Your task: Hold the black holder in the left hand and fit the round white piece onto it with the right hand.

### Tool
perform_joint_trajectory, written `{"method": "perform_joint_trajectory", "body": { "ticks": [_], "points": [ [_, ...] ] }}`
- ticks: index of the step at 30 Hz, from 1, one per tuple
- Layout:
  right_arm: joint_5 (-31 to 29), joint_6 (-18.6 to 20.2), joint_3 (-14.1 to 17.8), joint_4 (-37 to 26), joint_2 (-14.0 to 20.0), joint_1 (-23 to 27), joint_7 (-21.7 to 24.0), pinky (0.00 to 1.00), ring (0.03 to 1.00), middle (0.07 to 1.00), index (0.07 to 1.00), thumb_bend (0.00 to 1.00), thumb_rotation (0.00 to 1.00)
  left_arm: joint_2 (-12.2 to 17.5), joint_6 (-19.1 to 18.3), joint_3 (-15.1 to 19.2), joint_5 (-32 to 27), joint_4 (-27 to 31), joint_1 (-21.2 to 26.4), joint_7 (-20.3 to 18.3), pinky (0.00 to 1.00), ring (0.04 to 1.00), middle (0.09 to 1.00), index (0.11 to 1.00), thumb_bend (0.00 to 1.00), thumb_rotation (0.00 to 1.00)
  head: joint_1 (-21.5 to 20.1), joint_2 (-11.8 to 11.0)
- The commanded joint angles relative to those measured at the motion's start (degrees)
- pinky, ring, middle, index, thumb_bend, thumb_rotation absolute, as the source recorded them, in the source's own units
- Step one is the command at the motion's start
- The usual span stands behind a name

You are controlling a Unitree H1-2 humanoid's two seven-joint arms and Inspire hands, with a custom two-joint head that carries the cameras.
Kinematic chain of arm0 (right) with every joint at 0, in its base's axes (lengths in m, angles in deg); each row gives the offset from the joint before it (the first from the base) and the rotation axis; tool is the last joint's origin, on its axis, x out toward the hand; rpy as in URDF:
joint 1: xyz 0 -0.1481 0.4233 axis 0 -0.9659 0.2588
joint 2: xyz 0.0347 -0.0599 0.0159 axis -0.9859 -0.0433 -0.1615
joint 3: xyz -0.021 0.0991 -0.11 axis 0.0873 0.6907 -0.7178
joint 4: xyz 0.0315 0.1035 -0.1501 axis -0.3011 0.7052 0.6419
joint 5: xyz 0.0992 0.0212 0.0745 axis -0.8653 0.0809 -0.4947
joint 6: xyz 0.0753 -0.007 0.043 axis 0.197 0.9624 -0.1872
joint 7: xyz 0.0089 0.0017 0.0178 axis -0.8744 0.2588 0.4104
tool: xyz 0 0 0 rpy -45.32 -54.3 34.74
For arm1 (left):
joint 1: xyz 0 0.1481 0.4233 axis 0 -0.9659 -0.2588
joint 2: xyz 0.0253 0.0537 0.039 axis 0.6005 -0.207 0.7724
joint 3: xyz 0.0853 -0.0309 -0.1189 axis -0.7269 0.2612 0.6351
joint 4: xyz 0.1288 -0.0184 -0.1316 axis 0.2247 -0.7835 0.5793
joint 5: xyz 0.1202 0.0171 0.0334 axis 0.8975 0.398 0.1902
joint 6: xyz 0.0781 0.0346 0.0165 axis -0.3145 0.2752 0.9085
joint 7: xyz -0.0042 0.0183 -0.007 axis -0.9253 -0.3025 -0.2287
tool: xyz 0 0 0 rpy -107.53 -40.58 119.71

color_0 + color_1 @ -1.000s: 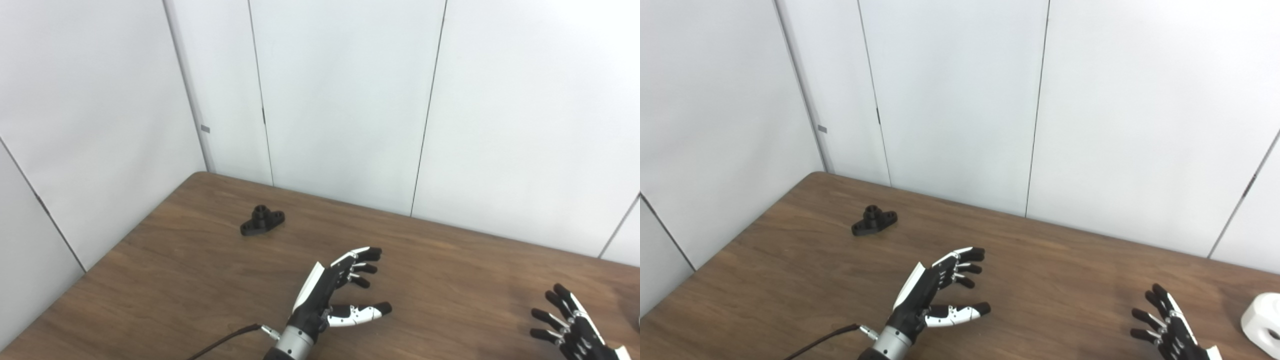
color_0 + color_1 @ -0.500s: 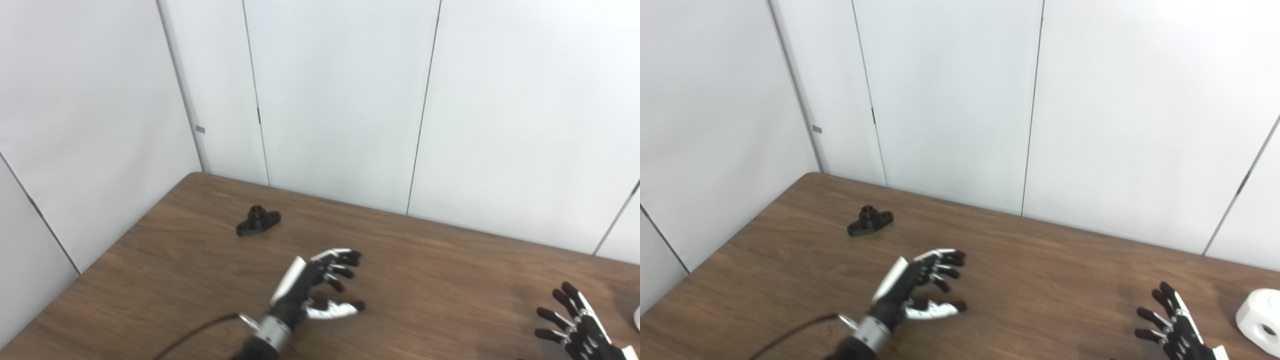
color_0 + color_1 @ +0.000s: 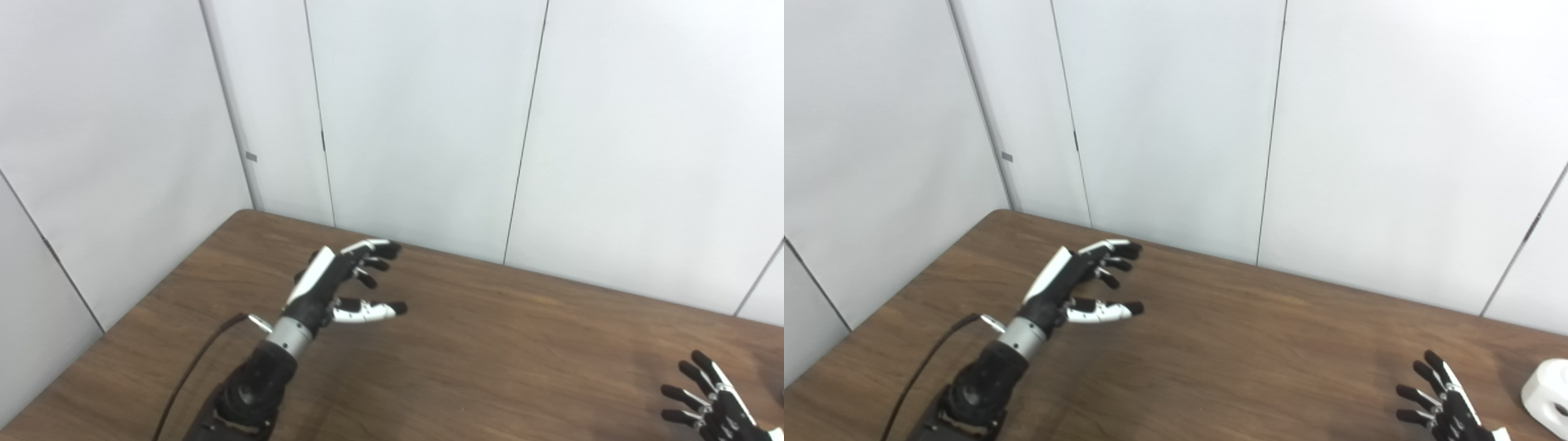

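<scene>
White plastic, the round white piece (image 3: 1546, 392) sits at the table's (image 3: 1249, 343) right near edge, just right of the right hand (image 3: 1448, 410), whose fingers are spread and empty. It looks rigid, light and smooth, so a grasp across its outer sides seems safest. The left hand (image 3: 334, 285) hovers far left, fingers apart, covering the spot where the black holder would lie; I cannot see it.

The brown wooden table (image 3: 1249, 355) is flanked behind by white wall panels (image 3: 1176, 122); the round white plastic piece (image 3: 1546, 398) is set at its right edge.
</scene>
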Motion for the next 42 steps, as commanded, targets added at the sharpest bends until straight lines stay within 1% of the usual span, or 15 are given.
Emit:
{"method": "perform_joint_trajectory", "body": {
  "ticks": [1,4,6,8,11,13,17,21,23,25,29,35,36,39,42],
  "points": [
    [-0.4,-0.6,0.4,-2.4,0.4,1.5,0.0,0.68,0.804,0.923,0.946,0.63,0.0,2.1,-0.5,1.5,0.9,2.8,2.9,1.5,0.62,0.751,0.803,0.788,0.75,0.09,0.0,0.2],
    [-0.8,-0.7,0.4,-2.2,0.6,1.6,0.2,0.68,0.806,0.928,0.951,0.62,0.0,3.4,0.0,2.7,2.8,2.8,3.7,2.5,0.6,0.75,0.801,0.793,0.75,0.08,0.1,0.2],
    [-1.1,-0.7,0.5,-2.2,0.7,1.7,0.4,0.68,0.811,0.932,0.953,0.62,0.0,4.1,-0.1,3.8,4.0,2.3,4.6,3.9,0.6,0.749,0.794,0.788,0.76,0.09,0.2,0.3],
    [-1.4,-0.7,0.5,-2.2,0.8,1.7,0.5,0.68,0.813,0.935,0.957,0.62,0.0,4.7,-0.3,4.8,5.0,1.8,5.4,4.9,0.61,0.752,0.788,0.78,0.78,0.09,0.2,0.3],
    [-1.1,0.0,0.4,-2.9,0.8,1.8,0.2,0.67,0.809,0.933,0.956,0.62,0.0,6.1,-1.7,5.7,6.6,1.4,6.4,5.3,0.67,0.785,0.801,0.79,0.76,0.11,0.3,0.3],
    [-1.0,0.0,0.3,-3.0,0.7,1.7,0.2,0.68,0.808,0.934,0.955,0.61,0.0,6.9,-1.2,6.2,6.9,0.1,6.9,5.7,0.7,0.804,0.805,0.792,0.76,0.11,0.3,0.1],
    [-1.0,-0.2,0.2,-2.9,0.7,1.7,0.2,0.69,0.804,0.934,0.954,0.61,0.0,7.5,-2.3,6.3,9.6,-1.9,7.5,7.4,0.76,0.834,0.824,0.797,0.78,0.14,0.2,0.2],
    [-1.2,-0.1,0.2,-2.9,0.8,1.6,0.3,0.68,0.809,0.937,0.959,0.6,0.0,8.5,-2.0,5.3,14.3,-4.4,7.5,9.8,0.76,0.865,0.859,0.819,0.78,0.17,0.2,0.2],
    [-1.1,0.1,0.3,-2.9,0.9,1.6,0.3,0.7,0.813,0.937,0.96,0.6,0.0,8.8,-2.1,5.1,15.8,-5.3,7.5,10.5,0.81,0.896,0.892,0.836,0.78,0.2,0.1,0.3],
    [-1.2,0.6,0.5,-3.3,0.7,1.4,0.1,0.7,0.816,0.937,0.955,0.6,0.0,9.3,-3.1,4.8,16.4,-6.0,7.6,9.7,0.85,0.922,0.914,0.842,0.79,0.2,0.2,0.4],
    [-1.1,1.1,0.9,-3.9,0.4,1.2,-0.5,0.69,0.807,0.922,0.929,0.62,0.0,10.5,-5.7,4.0,16.9,-6.9,8.0,7.6,0.87,0.956,0.948,0.863,0.84,0.23,0.2,0.5],
    [-0.8,1.8,1.0,-4.7,0.6,0.7,-0.4,0.68,0.8,0.922,0.929,0.61,0.0,12.4,-11.5,1.3,18.8,-8.1,9.1,4.7,0.89,0.993,0.981,0.881,0.9,0.32,0.1,0.8],
    [-0.7,2.0,1.1,-4.8,0.6,0.6,-0.4,0.68,0.802,0.922,0.929,0.61,0.0,12.8,-12.1,0.7,19.3,-8.8,9.4,4.5,0.89,0.997,0.985,0.881,0.9,0.32,0.1,0.8],
    [-0.6,2.6,1.2,-5.1,0.5,0.5,-0.5,0.68,0.801,0.921,0.931,0.62,0.0,13.7,-13.2,-0.9,20.6,-10.4,9.9,3.9,0.86,0.996,0.989,0.858,0.93,0.36,0.1,0.8],
    [-0.5,2.5,1.3,-5.3,0.6,0.4,-0.5,0.68,0.79,0.922,0.928,0.62,0.0,14.5,-14.1,-2.3,21.5,-12.0,10.3,3.9,0.89,1.0,0.997,0.851,0.98,0.39,-0.1,1.1]
  ]
}}
